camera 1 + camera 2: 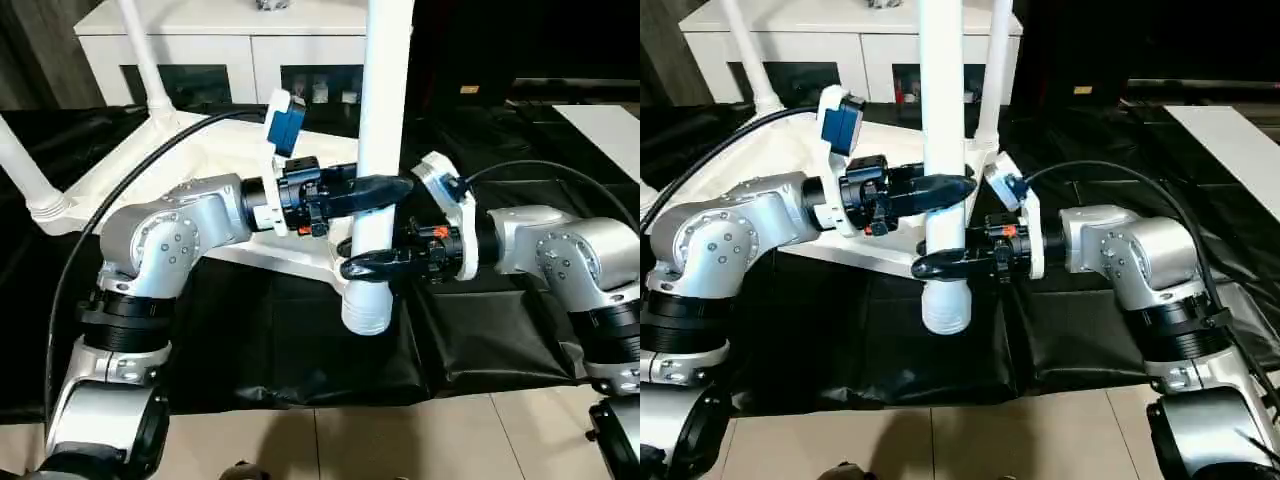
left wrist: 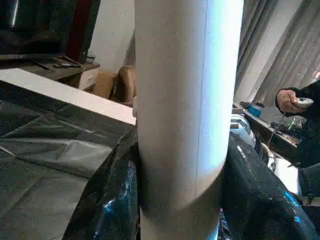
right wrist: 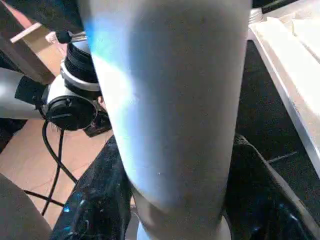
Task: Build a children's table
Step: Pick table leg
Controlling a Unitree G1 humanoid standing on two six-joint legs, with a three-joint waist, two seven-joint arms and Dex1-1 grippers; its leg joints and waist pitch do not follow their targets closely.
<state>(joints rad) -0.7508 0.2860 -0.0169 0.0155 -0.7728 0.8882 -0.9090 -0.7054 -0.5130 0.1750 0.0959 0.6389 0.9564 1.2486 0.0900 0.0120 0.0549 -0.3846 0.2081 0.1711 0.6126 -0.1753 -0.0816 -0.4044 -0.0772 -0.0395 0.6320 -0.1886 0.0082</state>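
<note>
Forearms: nearest us, our silver left forearm [image 1: 165, 245] came in from 8 o'clock and our right forearm [image 1: 560, 250] from 4 o'clock, both cut off by the frame's lower edge.
Left gripper [image 1: 385, 188]: we had its black fingers part-way open and clamped round the upright leg [image 1: 378, 150], one finger [image 2: 107, 200] on each side in the wrist view.
Right gripper [image 1: 362, 262]: we saw it just below the left one, fingers [image 3: 95, 200] flanking the same leg; whether they pressed it we could not tell.
Leg: white, round, upright at centre; its top ran off the frame at 12 o'clock, its threaded end [image 1: 366, 312] hung over the black sheet [image 1: 300, 350].
Table top [image 1: 215, 160]: lay upside down behind our arms, partly hidden by them.
Fitted legs: one at 11 o'clock [image 1: 145, 60], one at 9 o'clock [image 1: 22, 165], both cropped.
Cabinet [image 1: 225, 40]: white, at 12 o'clock, its top cut off.
Person: a hand [image 2: 290, 100] holding a small object, hard to make out.
</note>
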